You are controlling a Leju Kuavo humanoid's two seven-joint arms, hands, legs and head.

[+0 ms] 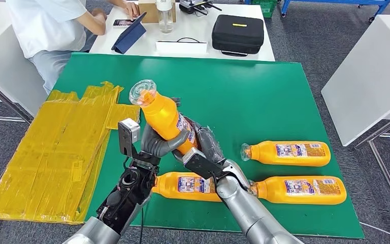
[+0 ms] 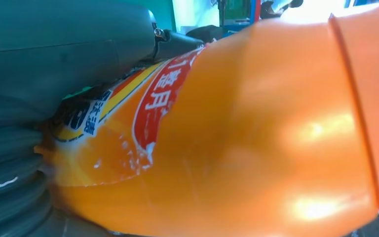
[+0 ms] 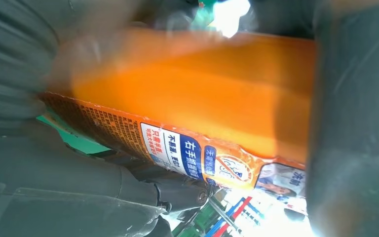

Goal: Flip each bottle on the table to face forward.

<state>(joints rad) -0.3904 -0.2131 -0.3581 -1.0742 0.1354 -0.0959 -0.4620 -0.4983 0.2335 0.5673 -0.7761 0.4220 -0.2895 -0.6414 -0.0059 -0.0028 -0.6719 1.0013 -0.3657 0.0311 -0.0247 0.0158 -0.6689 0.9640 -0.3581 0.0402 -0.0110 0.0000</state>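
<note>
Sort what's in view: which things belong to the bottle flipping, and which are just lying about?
Job: held bottle, in left hand and right hand; three lying bottles.
Lying about: yellow sheet, black case, tablet, clear bottle.

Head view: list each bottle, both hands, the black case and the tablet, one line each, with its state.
Held bottle: lifted off the mat, tilted, clear cap end up and away from the robot.
Left hand: grips the held bottle.
Right hand: holds the same bottle.
Near-left bottle: lying flat.
Far-right bottle: lying flat, cap left.
Near-right bottle: lying flat.
Black case: closed.
Tablet: propped up.
</note>
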